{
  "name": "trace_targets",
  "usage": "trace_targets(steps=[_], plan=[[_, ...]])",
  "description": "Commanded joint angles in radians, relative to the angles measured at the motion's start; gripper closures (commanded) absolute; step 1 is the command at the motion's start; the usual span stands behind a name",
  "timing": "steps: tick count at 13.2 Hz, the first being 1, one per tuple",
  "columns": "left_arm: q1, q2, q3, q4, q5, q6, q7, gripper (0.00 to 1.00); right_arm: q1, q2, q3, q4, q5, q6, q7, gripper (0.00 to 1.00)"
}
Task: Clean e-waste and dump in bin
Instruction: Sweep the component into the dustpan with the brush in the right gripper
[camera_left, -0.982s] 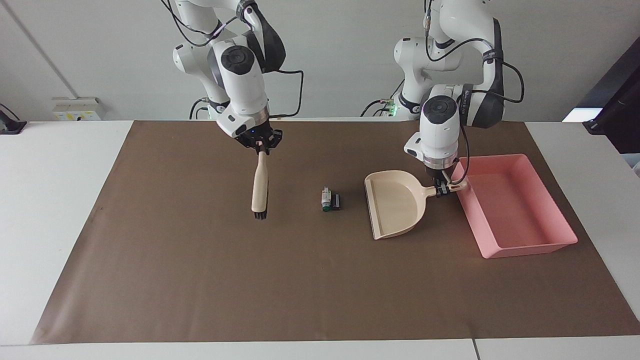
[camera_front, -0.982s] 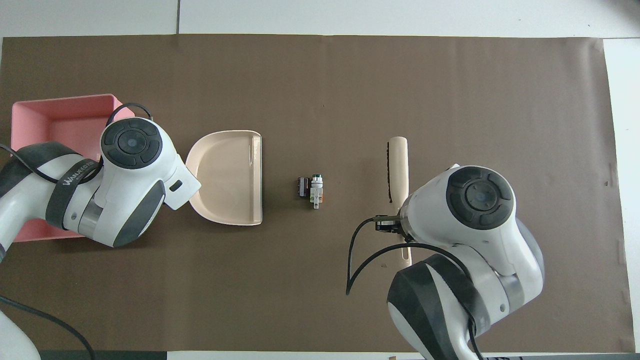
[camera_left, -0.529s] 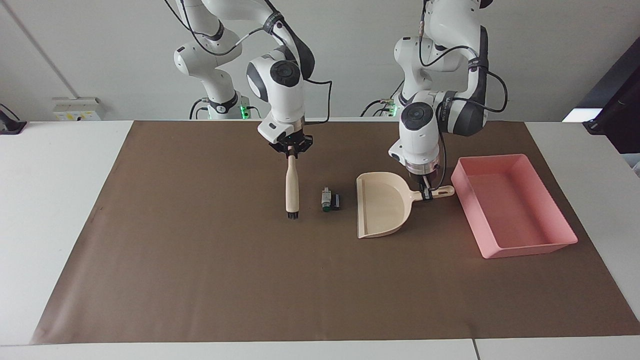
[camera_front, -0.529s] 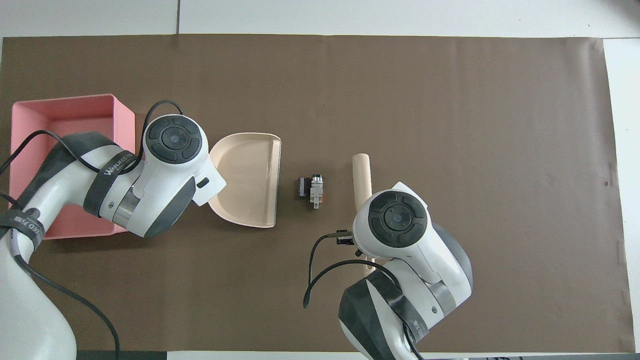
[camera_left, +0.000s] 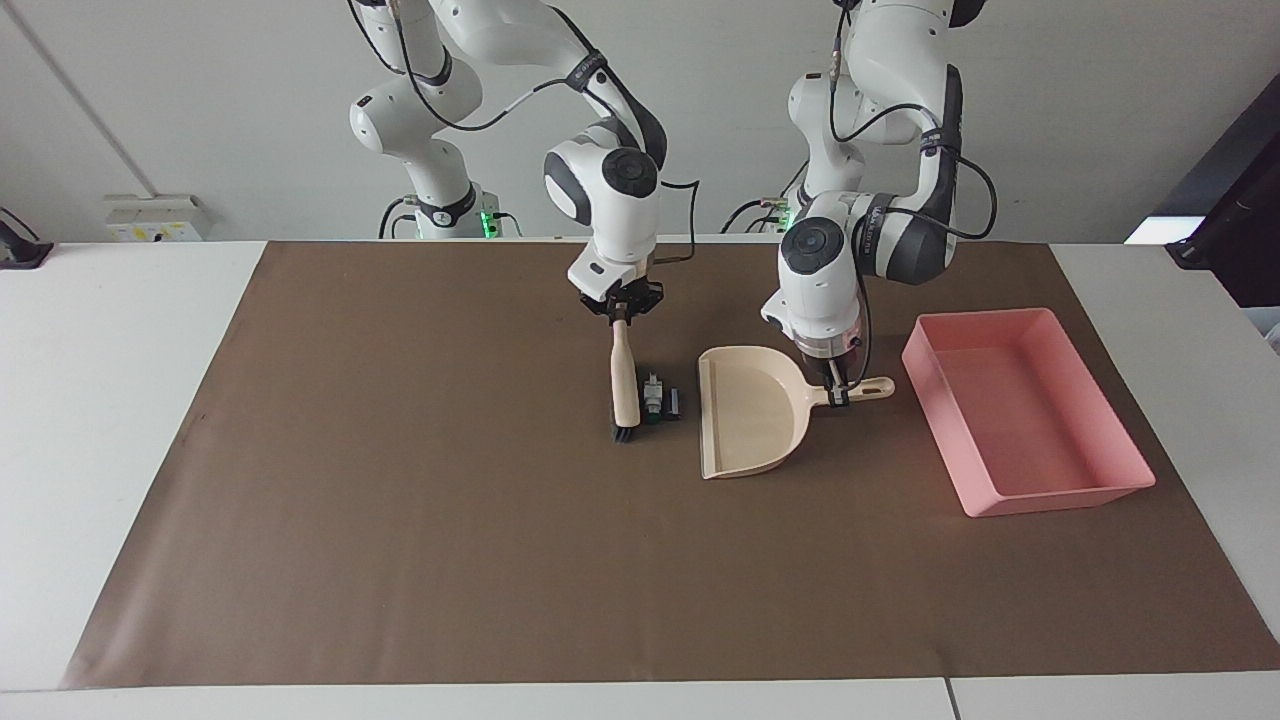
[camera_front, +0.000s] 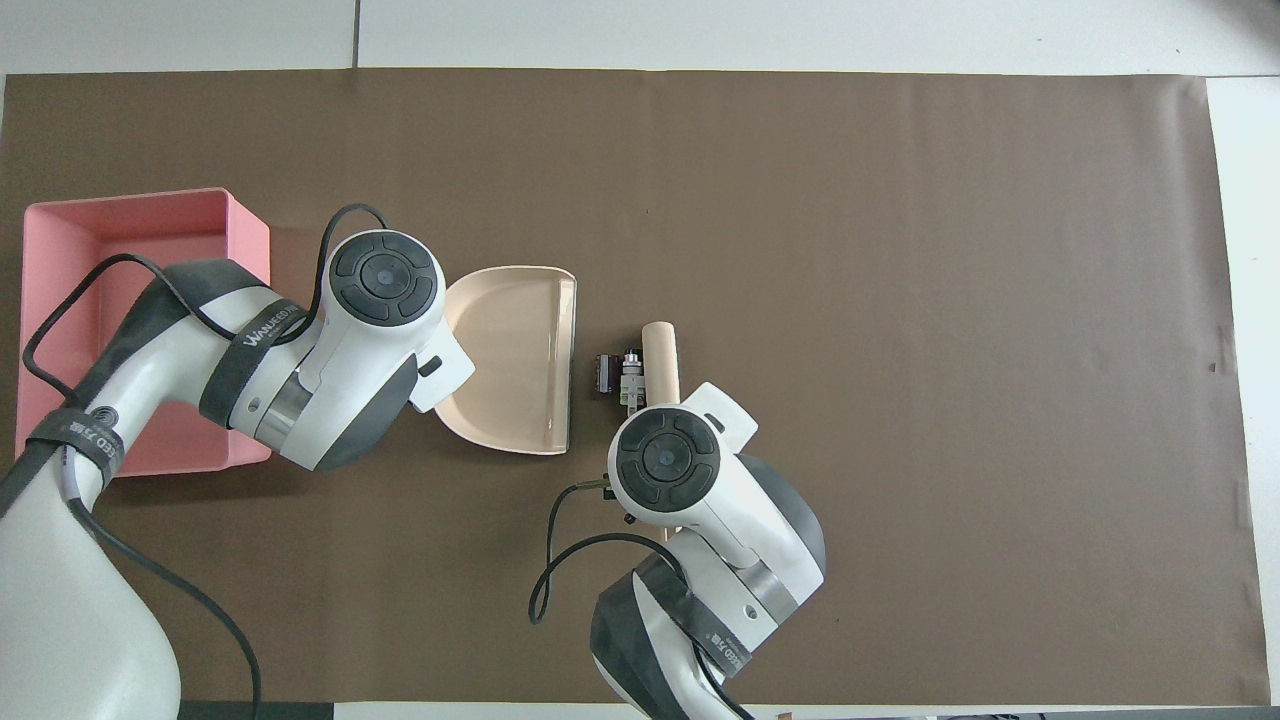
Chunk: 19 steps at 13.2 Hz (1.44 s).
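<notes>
Right gripper (camera_left: 621, 312) pinching brush (camera_left: 626, 385), left gripper (camera_left: 838, 386) pinching dustpan (camera_left: 750, 424); both hidden overhead.

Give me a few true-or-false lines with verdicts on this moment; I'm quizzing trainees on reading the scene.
1. The right hand holds the brush by its handle. True.
2. The e-waste already lies in the bin. False: both bits lie on the brown mat, between brush and dustpan.
3. The left hand grips the dustpan's handle. True.
4. The dustpan's open mouth faces the bin. False: it faces the e-waste; its handle points toward the bin.
5. The brush's bristles are right beside the e-waste. True.
</notes>
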Motion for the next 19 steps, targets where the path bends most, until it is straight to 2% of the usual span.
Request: trace_targets(steps=[1,3,5,6,8,10,12,14,16,17,19], plan=[[-0.030,-0.001,0.009,-0.007,-0.002,-0.025,-0.011,1.00,0.032,0.098,0.013,0.084,0.133,0.110,0.035,1.00],[-0.030,-0.004,0.009,-0.019,-0.002,-0.025,-0.008,1.00,0.032,0.114,0.035,0.083,0.326,0.227,0.021,1.00],[-0.030,-0.010,0.008,-0.030,-0.002,-0.019,-0.005,1.00,0.032,0.120,0.041,0.090,0.515,0.309,-0.086,1.00],[-0.030,-0.012,0.008,-0.037,-0.002,-0.010,-0.002,1.00,0.032,0.120,0.040,0.108,0.553,0.298,-0.112,1.00],[-0.029,-0.013,0.006,-0.039,-0.002,0.004,0.006,1.00,0.032,0.111,0.038,0.109,0.551,0.265,-0.114,1.00],[-0.017,-0.016,0.005,-0.046,-0.014,0.035,0.007,1.00,0.031,0.054,0.029,0.098,0.532,0.205,-0.104,1.00],[0.012,-0.030,0.005,-0.063,-0.089,0.073,0.048,1.00,-0.012,-0.032,0.026,0.080,0.421,0.106,-0.068,1.00],[0.037,-0.058,0.006,-0.086,-0.157,0.082,0.108,1.00,-0.028,-0.084,0.026,0.080,0.301,0.015,-0.004,1.00],[0.058,-0.085,0.005,-0.109,-0.178,0.104,0.121,1.00,-0.058,-0.142,0.026,0.083,0.179,-0.086,0.071,1.00],[0.071,-0.104,0.005,-0.115,-0.215,0.105,0.140,1.00,-0.089,-0.179,0.027,0.081,0.137,-0.149,0.076,1.00],[0.113,-0.143,0.006,-0.111,-0.290,0.098,0.214,1.00,-0.211,-0.259,0.030,0.081,0.079,-0.275,0.041,1.00]])
